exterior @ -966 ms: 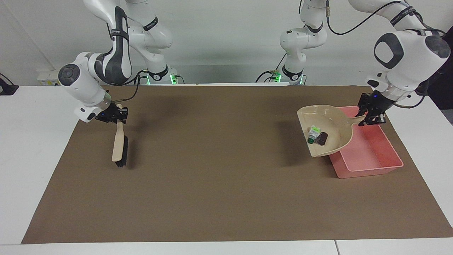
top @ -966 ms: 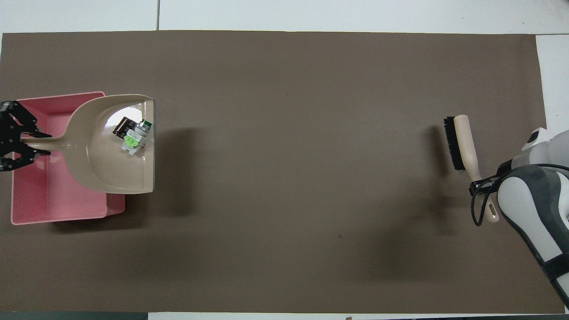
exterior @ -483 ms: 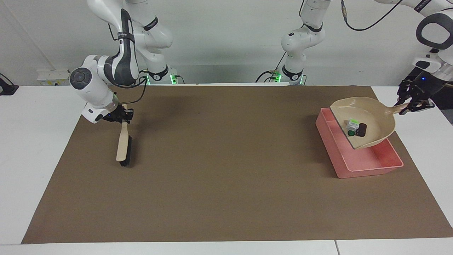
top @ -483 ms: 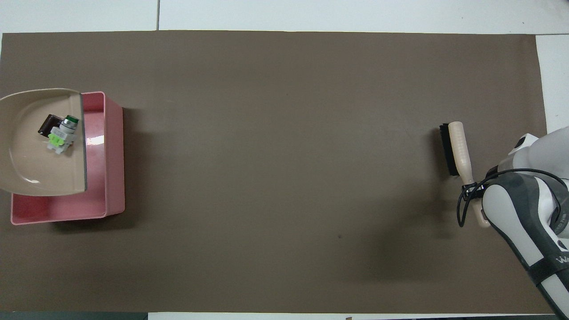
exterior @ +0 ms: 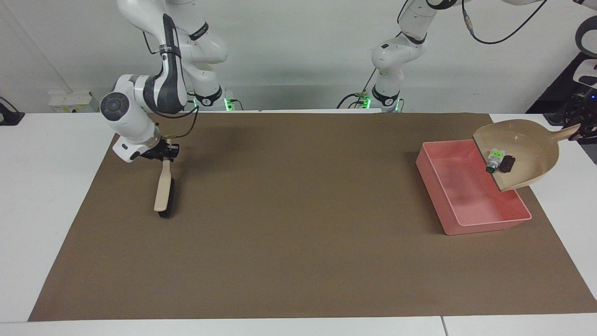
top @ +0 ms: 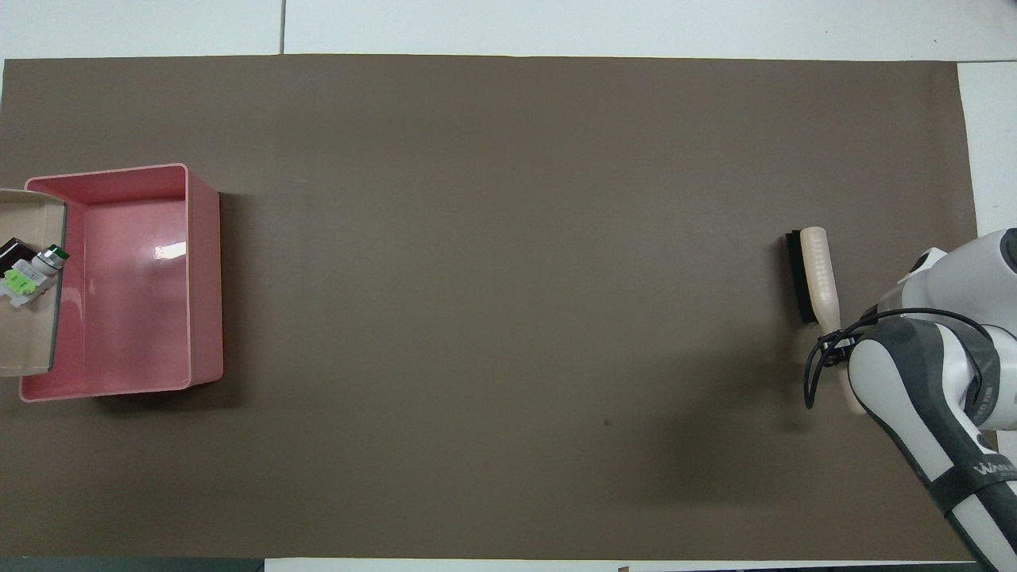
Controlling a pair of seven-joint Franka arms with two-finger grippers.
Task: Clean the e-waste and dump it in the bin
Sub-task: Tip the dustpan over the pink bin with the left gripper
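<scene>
My left gripper [exterior: 579,127] is shut on the handle of the beige dustpan [exterior: 527,144], at the left arm's end of the table. It holds the pan raised and tilted, with the lip over the edge of the pink bin [exterior: 459,189]. The e-waste lies in the pan near the lip: a white part with a green end [exterior: 492,161] and a dark block [exterior: 507,163]. In the overhead view the dustpan [top: 28,334], white part [top: 28,274], dark block [top: 13,249] and bin [top: 127,302] show; the left gripper is out of that view. The bin looks empty.
My right gripper [exterior: 162,153] is shut on the handle of a beige brush [exterior: 163,189] with black bristles, which is held a little above the brown mat [exterior: 298,224] at the right arm's end. The brush [top: 814,270] also shows in the overhead view.
The left gripper has carried the dustpan from over the bin toward the left arm's end and tilted it, uncovering the bin. The right gripper and brush shifted slightly toward the table's middle.
</scene>
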